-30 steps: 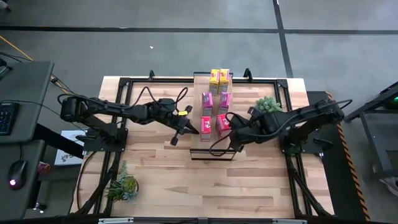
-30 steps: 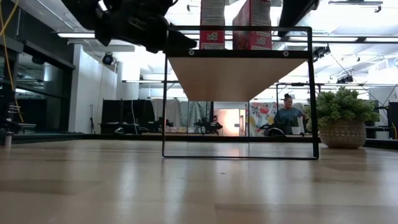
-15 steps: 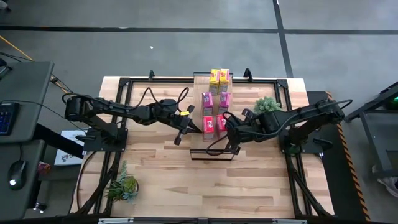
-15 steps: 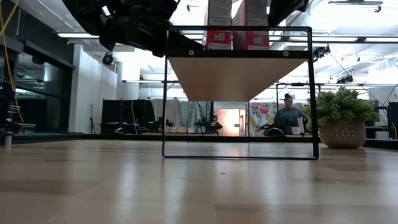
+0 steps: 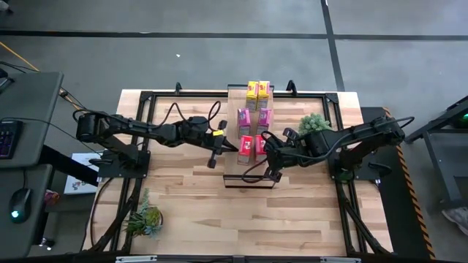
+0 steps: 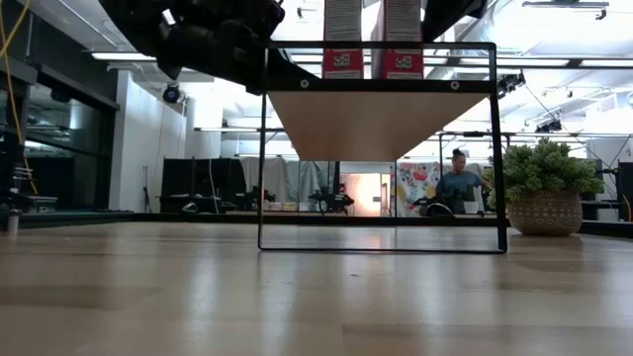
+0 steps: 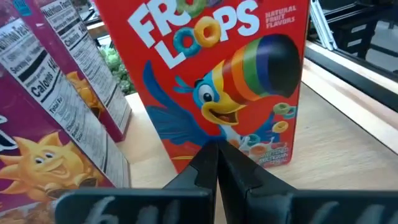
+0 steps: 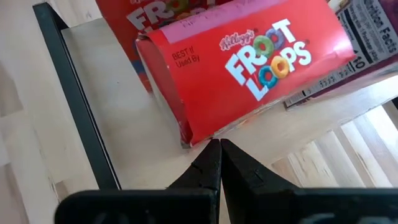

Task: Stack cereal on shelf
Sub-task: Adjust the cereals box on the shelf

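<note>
My closed claw (image 7: pixel 216 163) points at a red Froot Loops box (image 7: pixel 214 74) standing upright on the wood shelf (image 7: pixel 339 124), a magenta-purple box (image 7: pixel 43 124) just beside it.

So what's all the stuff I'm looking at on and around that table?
Cereal boxes: six in three pairs, yellow at the far end, magenta-purple in the middle, red nearest; all standing on the shelf.
Shelf: one, light wood with thin black frame, middle of the table.
Potted plants: two, green; one right of the shelf, one at the table's near left corner.
Table: one, light wooden planks.
Person: one, far back in the room, seen in the low view.
Left pincer: dark, shut, just left of the red boxes.
Right pincer: dark, shut, over the shelf's near end beside the red boxes.
</note>
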`<state>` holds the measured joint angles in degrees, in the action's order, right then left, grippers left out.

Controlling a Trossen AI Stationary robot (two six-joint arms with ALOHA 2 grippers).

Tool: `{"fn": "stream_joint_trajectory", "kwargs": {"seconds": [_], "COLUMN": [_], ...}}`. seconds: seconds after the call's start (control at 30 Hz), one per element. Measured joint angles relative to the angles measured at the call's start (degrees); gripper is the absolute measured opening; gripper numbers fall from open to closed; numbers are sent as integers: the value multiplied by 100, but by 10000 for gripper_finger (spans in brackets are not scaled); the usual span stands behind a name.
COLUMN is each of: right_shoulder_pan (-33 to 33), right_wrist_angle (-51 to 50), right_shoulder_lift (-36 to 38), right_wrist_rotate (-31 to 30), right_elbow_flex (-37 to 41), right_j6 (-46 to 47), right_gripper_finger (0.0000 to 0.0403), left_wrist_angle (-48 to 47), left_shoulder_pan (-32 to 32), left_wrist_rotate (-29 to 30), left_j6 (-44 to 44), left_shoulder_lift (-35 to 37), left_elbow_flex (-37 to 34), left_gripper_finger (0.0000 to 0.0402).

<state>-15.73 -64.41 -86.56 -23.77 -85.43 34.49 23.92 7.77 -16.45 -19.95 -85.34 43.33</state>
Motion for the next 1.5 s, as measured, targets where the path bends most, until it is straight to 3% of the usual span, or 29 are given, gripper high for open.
{"fn": "stream_joint_trajectory", "kwargs": {"seconds": [0.27,0.5,0.6,0.7,0.83,0.93,1.17,1.3,1.5], "right_shoulder_pan": [0,0,32,164,579,1009,2101,2535,2638], "right_wrist_angle": [-90,-782,-978,-995,-995,-941,-175,166,-46], "right_shoulder_lift": [0,118,203,287,361,367,367,367,367], "right_wrist_rotate": [3,-343,-581,-848,-1202,-1156,-127,821,1055], "right_elbow_flex": [-2,-9,-9,-9,-9,-9,-7,-4,0], "right_j6": [56,440,635,659,582,355,-1038,-1598,-1715], "right_gripper_finger": [0,0,0,0,0,0,0,0,0], "left_wrist_angle": [-15,-1043,-1382,-1015,156,411,1154,1344,1375], "left_shoulder_pan": [-113,77,294,548,1022,1305,1628,1732,1742], "left_wrist_rotate": [20,1499,1610,1606,1076,587,-307,-553,-553], "left_j6": [-52,-118,11,81,302,508,600,686,639], "left_shoulder_lift": [3,700,1171,1364,1121,794,45,-171,-222], "left_elbow_flex": [0,11,1,-102,-422,-470,-466,-466,-466], "left_gripper_finger": [0,0,0,0,0,0,0,0,0]}}
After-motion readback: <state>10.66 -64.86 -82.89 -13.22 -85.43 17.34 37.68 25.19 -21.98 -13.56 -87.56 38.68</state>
